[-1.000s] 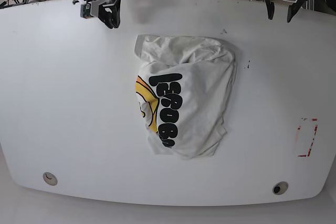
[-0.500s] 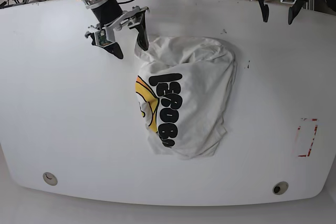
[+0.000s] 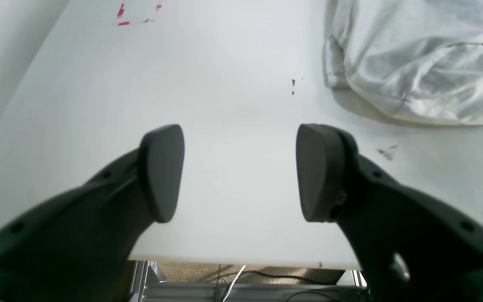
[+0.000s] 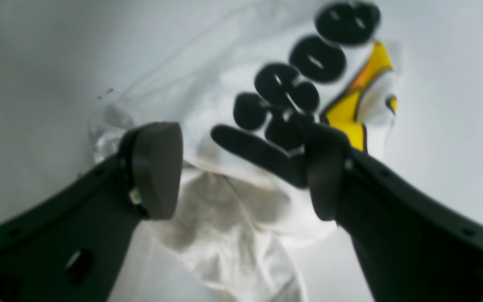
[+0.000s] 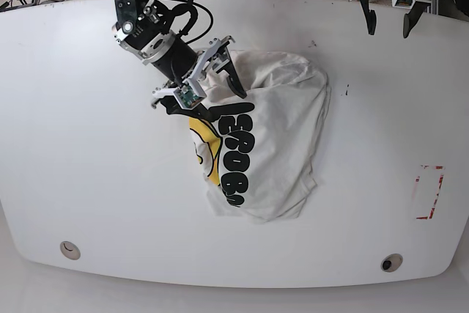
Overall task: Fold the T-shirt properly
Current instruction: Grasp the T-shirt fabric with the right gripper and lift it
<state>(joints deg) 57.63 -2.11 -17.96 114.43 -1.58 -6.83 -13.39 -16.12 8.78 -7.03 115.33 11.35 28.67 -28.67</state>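
The white T-shirt [image 5: 275, 137] lies crumpled in the middle of the white table [image 5: 88, 166], with black bubble lettering and a yellow graphic along its left side. My right gripper [image 5: 206, 91] is open, and its jaws hang above the shirt's upper left corner. In the right wrist view the open gripper [image 4: 241, 167] hangs well above the cloth [image 4: 224, 239], with the lettering between the fingers. My left gripper [image 5: 388, 20] is open and empty over the table's far right edge. In the left wrist view the gripper [image 3: 239, 172] is over bare table and the shirt [image 3: 426, 63] lies apart at the upper right.
A red tape rectangle [image 5: 429, 192] marks the table at the right and also shows in the left wrist view [image 3: 136, 14]. Two round holes [image 5: 69, 249] [image 5: 390, 262] sit near the front edge. Cables and frames stand behind the far edge.
My right arm has swung from the table's far edge down and to the right over the shirt's upper left corner, and its gripper has opened. The left arm has barely moved.
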